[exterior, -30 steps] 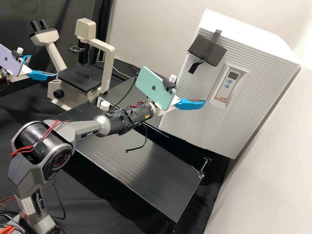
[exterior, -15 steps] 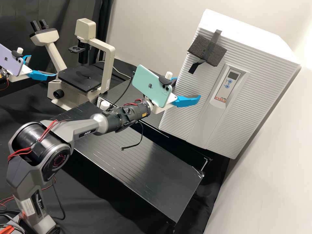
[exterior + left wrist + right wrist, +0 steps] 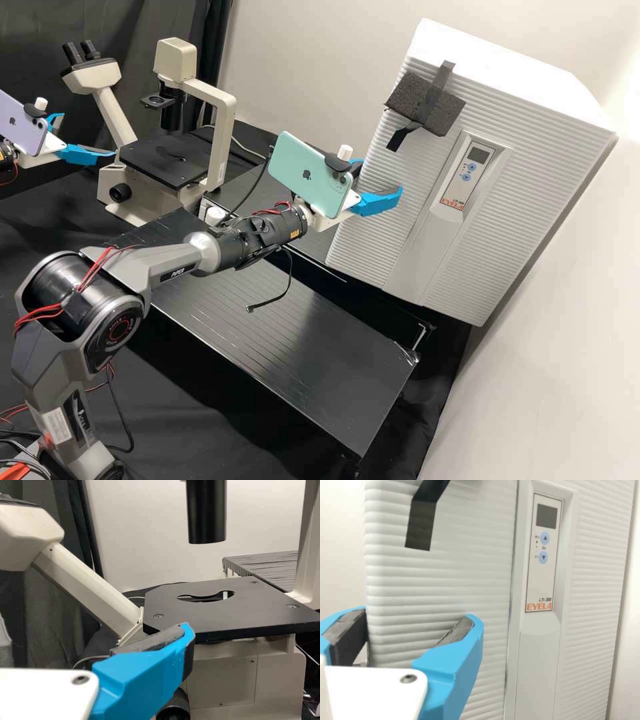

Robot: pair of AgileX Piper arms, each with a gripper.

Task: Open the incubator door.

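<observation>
**Incubator [image 3: 507,67] door [image 3: 373,247] looks shut, right pincer [image 3: 383,175] open near its edge**

A dark foam pad [image 3: 408,97] is strapped with black tape [image 3: 442,77] to an upper corner of the ribbed front, one loose tape end hanging below it. Farther along that front sits the control panel [image 3: 465,177], with a small dark screen and two blue buttons. A cream microscope [image 3: 221,143] with a flat black stage [image 3: 147,160] stands well apart from the incubator, near the left pincer [image 3: 88,135]. A mint phone [image 3: 307,180] rides on the right pincer's mount, a lilac phone [image 3: 23,130] on the left's. A thin black cable [image 3: 291,280] dangles from the right arm over the table [image 3: 267,333].

The right pincer's fingers stand wide apart and hold nothing. In the right wrist view one finger [image 3: 452,657] overlaps the ribbed front and the other lies just past its edge; whether either touches, I cannot tell. The left pincer's fingers are also apart, with nothing held; in the left wrist view one is seen against the stage's edge, contact unclear.

The table is black and glossy, with fine lines across part of it, and a dark gap runs between it and the incubator. Black cloth [image 3: 200,400] covers the floor area. Behind are a pale wall [image 3: 320,67] and a black curtain [image 3: 40,33].
</observation>
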